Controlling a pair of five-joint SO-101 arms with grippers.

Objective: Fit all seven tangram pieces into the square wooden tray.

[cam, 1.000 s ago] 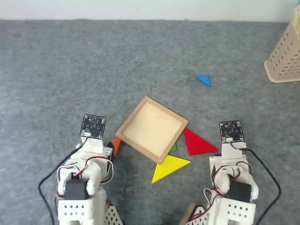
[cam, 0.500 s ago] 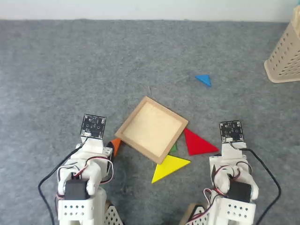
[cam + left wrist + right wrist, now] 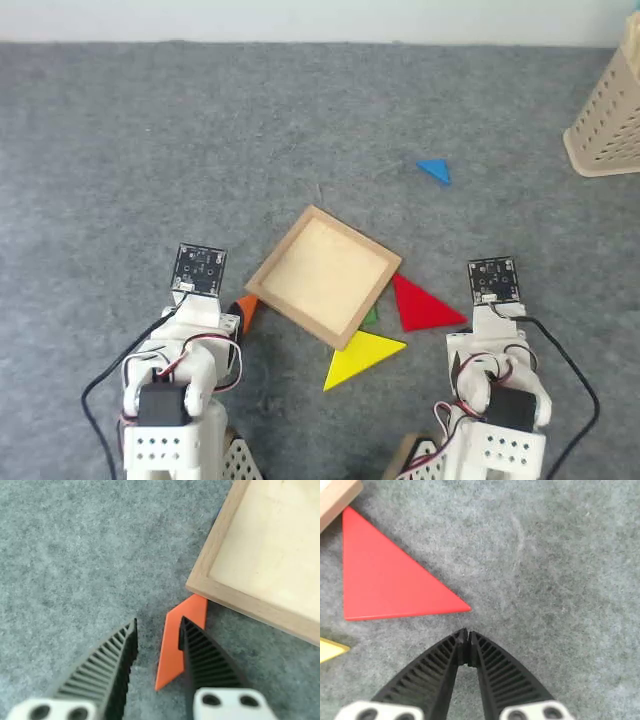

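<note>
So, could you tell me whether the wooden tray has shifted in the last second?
No: the wooden tray keeps its place relative to the beige basket in the high view.

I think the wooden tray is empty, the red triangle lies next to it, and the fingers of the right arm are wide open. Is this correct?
Not quite. The right gripper has its fingers shut, tips together, as the right wrist view shows. The rest holds: the wooden tray is empty and the red triangle lies next to it.
</note>
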